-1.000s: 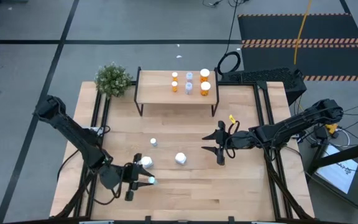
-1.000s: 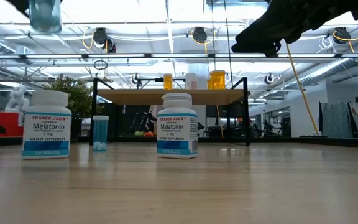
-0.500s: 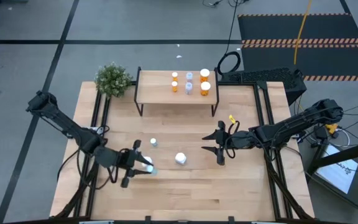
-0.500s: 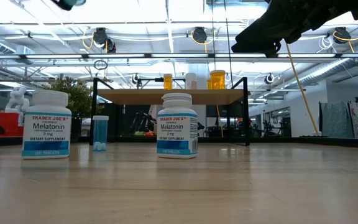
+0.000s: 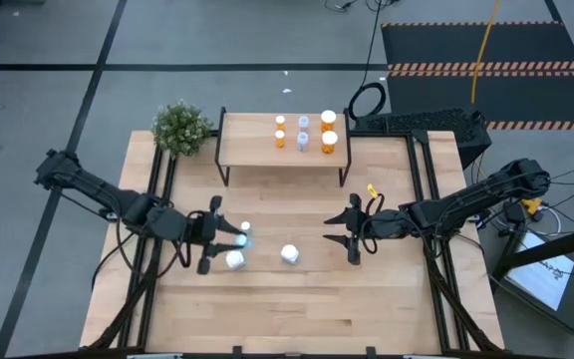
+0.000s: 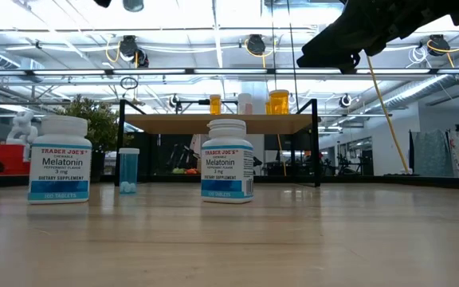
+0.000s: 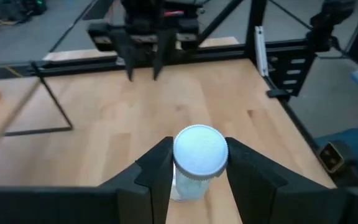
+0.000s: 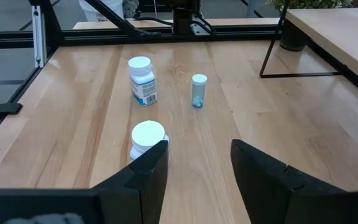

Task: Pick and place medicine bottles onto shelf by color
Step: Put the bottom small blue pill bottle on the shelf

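- Left gripper (image 5: 229, 237) is raised over the table's left-middle, fingers clamped on a pale blue bottle (image 7: 197, 158). Its white cap faces the wrist camera, and the long axis runs roughly upright, across the fingers.
- The shelf (image 5: 257, 152) lies toward the table's far edge, well apart from the held bottle. It already bears orange bottles (image 5: 328, 143) and two pale ones between them.
- Judgement: the coming move turns on carrying the bottle across that gap and keeping it upright beside the pale ones on the board.
- Left arm is the nearer to the bottles on the table: one white bottle (image 5: 235, 260) just beside the gripper, another (image 5: 289, 254) near table centre, a slim blue vial (image 6: 128, 170) between.
- Right gripper (image 5: 353, 231) hangs right of centre, fingers apart, empty.
- Low view reads "Melatonin" on both white bottles, which the high view cannot. It catches the held bottle only at its top edge.
- Right wrist view shows the vial (image 8: 198, 90) upright, apart from the two white bottles.
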### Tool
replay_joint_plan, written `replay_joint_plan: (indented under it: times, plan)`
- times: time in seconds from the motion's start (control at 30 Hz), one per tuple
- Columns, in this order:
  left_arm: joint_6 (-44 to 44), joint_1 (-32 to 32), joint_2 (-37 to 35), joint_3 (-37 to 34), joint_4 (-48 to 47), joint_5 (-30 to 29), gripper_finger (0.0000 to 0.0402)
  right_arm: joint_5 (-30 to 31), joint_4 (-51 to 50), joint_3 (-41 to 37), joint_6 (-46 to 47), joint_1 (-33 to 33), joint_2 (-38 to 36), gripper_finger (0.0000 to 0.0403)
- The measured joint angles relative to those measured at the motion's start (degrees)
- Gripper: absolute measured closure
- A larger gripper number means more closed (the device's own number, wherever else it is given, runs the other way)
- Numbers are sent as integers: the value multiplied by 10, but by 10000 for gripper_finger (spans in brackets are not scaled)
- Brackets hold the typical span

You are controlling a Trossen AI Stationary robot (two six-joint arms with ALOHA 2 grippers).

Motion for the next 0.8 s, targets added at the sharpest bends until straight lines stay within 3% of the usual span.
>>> replay_joint_plan:
  times: [0.5, 0.8]
  plan:
    - [68, 106, 2, 130, -140, 1, 261, 0, 0, 0, 0, 0, 0, 234]
    - [96, 196, 2, 158, -178, 63, 261, 0, 0, 0, 1, 0, 0, 234]
